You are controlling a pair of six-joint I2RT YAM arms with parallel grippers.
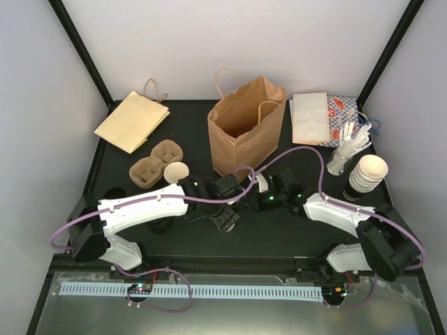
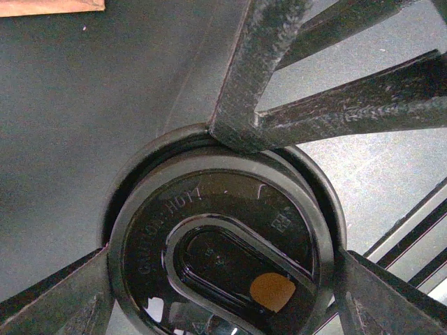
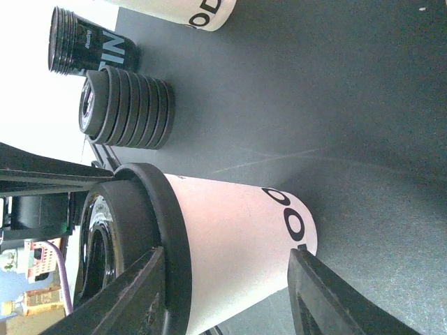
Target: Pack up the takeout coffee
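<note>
Standing capped at lower centre of the right-wrist frame, the takeout coffee point(image 3: 237, 237) shows between the right gripper's point(image 3: 227, 257) parted fingers; the left gripper's point(image 2: 225, 255) fingers flank its black lid point(image 2: 223, 209), grip unclear.

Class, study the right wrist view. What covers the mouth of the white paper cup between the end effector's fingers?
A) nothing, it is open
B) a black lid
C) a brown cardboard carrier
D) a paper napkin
B: a black lid is seated on the white paper cup; the left wrist view shows its raised CAUTION HOT lettering from above.
</note>
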